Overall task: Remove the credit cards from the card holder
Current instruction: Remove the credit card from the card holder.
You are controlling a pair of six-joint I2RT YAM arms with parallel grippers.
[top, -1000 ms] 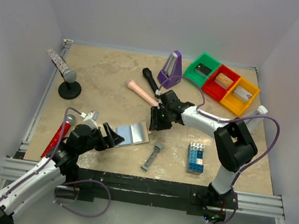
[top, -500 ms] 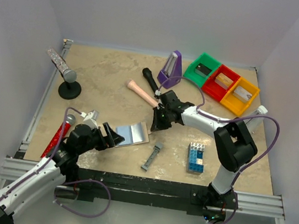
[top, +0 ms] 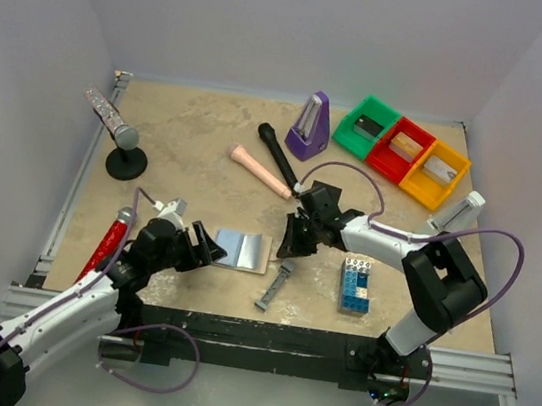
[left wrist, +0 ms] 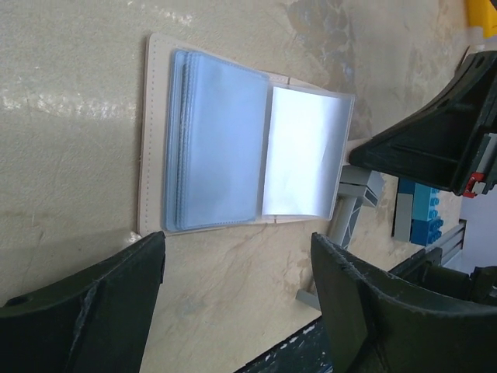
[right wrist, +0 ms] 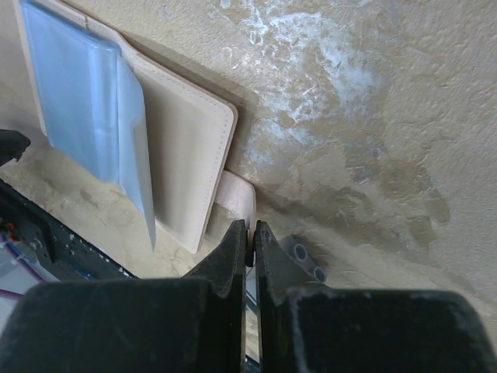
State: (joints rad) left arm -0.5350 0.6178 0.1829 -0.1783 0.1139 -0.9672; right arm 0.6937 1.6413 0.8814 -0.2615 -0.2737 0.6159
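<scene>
Lying open, card holder (top: 242, 250); between wide left tool (left wrist: 237, 245), closed right tool (right wrist: 250, 233)

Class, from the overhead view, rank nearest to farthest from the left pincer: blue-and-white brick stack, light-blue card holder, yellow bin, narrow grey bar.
1. Light-blue card holder, beside the left pincer.
2. Narrow grey bar, near edge.
3. Blue-and-white brick stack, right.
4. Yellow bin, far right.

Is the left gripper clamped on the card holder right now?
No, the left gripper stands open, short of the card holder, which lies spread open on the table.
</scene>
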